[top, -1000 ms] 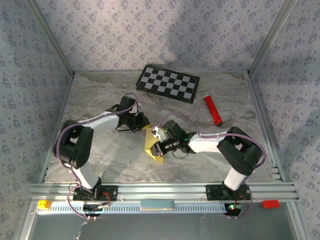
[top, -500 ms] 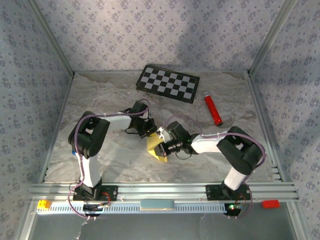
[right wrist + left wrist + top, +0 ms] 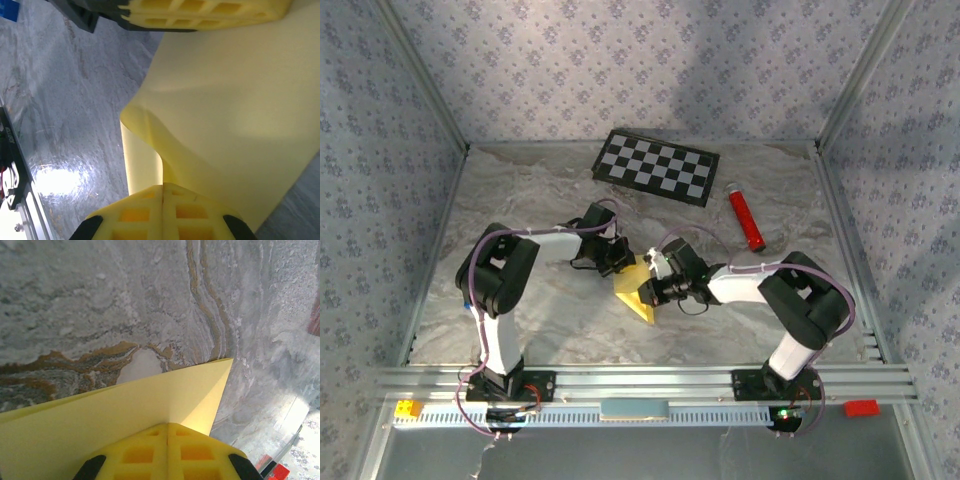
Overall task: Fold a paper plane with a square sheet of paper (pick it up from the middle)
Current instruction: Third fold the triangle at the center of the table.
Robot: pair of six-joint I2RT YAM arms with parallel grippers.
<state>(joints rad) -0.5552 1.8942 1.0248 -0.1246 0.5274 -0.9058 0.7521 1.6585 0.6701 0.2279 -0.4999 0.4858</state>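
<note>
Currently left gripper (image 3: 619,262) jaws pinch the thin pale-yellow paper sheet (image 3: 638,300) at its far edge mid-table; right gripper (image 3: 649,290) jaws pinch its right edge.

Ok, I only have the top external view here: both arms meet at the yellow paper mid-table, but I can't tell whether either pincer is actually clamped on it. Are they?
Observer: In the left wrist view, the left pincer is shut on the square sheet of paper, with its pads meeting over the sheet.
Operator: And the right one?
Observer: In the right wrist view, the right pincer is shut on the sheet as well, gripping it at an edge.
Operator: Is the paper flat between them?
Observer: No. Close to the right pincer it bows into a loose, rounded curl rather than a pressed crease.
</note>
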